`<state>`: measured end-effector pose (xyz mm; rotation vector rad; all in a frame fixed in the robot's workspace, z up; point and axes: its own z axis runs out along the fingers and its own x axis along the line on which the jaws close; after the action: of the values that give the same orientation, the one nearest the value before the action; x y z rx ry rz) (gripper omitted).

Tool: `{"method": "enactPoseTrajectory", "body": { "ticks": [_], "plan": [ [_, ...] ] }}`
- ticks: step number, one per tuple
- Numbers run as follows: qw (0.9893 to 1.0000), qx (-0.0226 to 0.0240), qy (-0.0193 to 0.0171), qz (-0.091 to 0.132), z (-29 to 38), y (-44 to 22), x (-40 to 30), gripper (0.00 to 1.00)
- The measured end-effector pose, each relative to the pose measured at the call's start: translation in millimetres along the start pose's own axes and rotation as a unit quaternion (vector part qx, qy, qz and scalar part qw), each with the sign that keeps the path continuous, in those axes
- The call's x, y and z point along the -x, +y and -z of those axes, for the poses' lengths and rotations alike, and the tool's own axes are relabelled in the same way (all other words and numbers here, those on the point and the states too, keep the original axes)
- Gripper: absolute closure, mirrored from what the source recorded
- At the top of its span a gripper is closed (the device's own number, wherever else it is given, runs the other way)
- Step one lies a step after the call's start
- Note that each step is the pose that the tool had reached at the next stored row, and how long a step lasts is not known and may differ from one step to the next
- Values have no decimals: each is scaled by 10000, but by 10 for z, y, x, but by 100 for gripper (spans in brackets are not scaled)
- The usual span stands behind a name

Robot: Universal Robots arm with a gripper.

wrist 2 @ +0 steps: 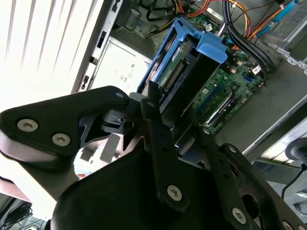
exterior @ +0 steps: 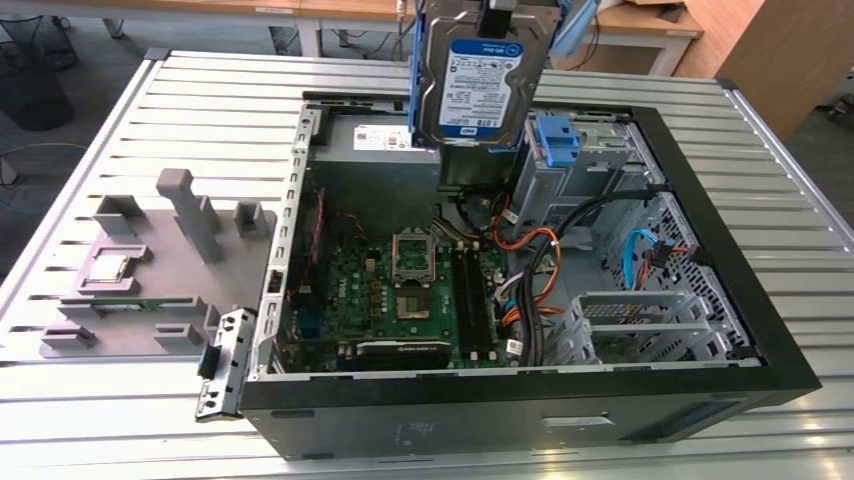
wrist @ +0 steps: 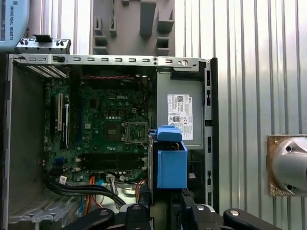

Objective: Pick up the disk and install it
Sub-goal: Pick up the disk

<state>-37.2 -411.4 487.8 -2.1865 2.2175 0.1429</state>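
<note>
We have the gripper [wrist 2: 171, 104] clenched on the disk [wrist 2: 184, 72], which hangs on edge above the open case [exterior: 467, 425]. Beneath it we see loose cables [exterior: 534, 250] and the board [exterior: 400, 290]. We judge a tilted descent could snag wires or jam against the bay [exterior: 587, 170]. The tabletop [exterior: 200, 100] lies beyond.

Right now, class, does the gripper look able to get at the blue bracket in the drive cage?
Probably yes: the case lies open, and the blue bracket sits uncovered just beside the disk. But the gripper is shut on the disk, so it could not grasp the bracket.
</note>
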Motion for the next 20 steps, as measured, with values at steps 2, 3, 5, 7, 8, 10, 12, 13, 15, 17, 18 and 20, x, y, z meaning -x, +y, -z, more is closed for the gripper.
{"method": "enactPoseTrajectory", "body": {
  "ticks": [2,3,5,7,8,10,12,13,15,17,18,20],
  "plan": [
    [10000,0,0,0,1,-4,-18,65],
    [10000,0,0,0,2,-7,-28,65],
    [10000,0,0,0,3,-11,-47,65],
    [10000,0,0,0,3,-16,-67,65],
    [10000,0,0,-1,4,-18,-77,65],
    [10000,0,0,0,5,-22,-100,65],
    [10000,0,0,0,6,-26,-124,65],
    [10000,0,0,0,7,-28,-137,65],
    [10000,0,0,0,8,-32,-164,65],
    [10000,0,0,0,10,-35,-190,65],
    [10000,0,0,0,10,-37,-204,65],
    [10000,0,0,0,11,-41,-233,65]
  ]
}}
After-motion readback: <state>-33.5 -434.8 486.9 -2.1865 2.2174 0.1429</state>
